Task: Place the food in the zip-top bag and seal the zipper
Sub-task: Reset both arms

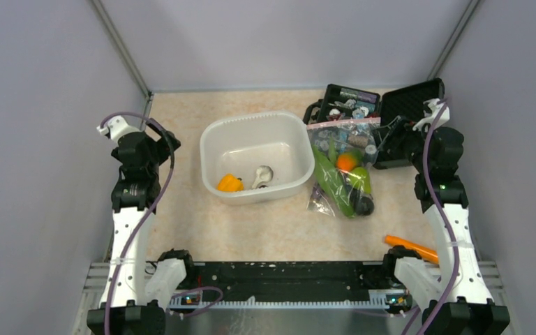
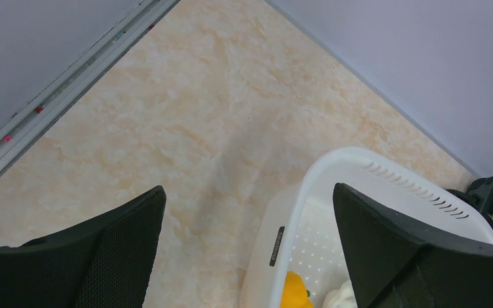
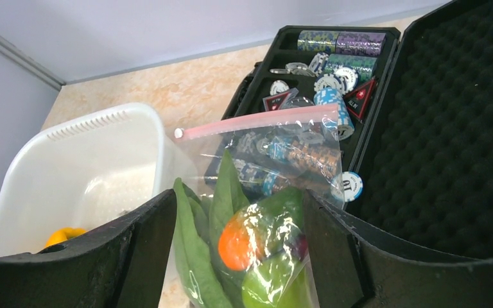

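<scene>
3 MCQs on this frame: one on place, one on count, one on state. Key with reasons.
1. Where is the yellow-orange pepper?
A) in the zip-top bag
B) in the white tub
C) in the black case

2. How many food pieces lie in the white tub?
A) one
B) two
C) four

3. How is the left gripper?
A) shut on the pepper
B) shut on the whitish piece
C) open, holding nothing

Key:
1 B, the pepper sits on the tub floor.
2 B, only the pepper and the whitish piece are in it.
3 C, its fingers stand wide apart with nothing between them.
</scene>
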Controlling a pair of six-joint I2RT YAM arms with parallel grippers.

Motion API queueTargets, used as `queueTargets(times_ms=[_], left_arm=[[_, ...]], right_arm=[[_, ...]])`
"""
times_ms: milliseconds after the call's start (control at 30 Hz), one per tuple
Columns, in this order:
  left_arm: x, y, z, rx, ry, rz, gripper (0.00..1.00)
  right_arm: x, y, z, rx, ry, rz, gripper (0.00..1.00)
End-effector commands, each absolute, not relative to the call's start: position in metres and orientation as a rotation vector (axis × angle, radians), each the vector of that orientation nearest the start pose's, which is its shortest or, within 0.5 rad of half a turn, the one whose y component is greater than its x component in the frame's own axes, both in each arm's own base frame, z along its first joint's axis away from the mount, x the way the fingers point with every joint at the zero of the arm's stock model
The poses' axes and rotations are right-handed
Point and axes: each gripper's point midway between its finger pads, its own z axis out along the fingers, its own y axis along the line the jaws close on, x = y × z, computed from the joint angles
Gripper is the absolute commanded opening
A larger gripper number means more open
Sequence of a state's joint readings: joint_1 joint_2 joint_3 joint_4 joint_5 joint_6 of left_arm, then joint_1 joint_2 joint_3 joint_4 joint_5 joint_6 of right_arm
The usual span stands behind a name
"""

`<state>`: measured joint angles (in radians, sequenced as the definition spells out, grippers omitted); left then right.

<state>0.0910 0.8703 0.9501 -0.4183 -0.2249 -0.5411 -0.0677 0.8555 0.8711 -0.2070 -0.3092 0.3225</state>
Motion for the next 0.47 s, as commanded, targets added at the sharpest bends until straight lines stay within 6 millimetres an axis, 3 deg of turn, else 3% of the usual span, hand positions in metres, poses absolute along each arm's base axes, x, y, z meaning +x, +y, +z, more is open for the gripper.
queueTargets(times_ms=[0,433], left_arm=[[0.316,0.046,0.292,-0.726,1.698,-0.117,0.99],[0.301,0.060,0.302,-0.757,1.657,-0.034,0.99]], right_arm=[[0.321,0.044,0.311,0.094,1.701,0.451,0.70],[0.315,0.045,0.312,0.107,1.695,0.467,0.71]])
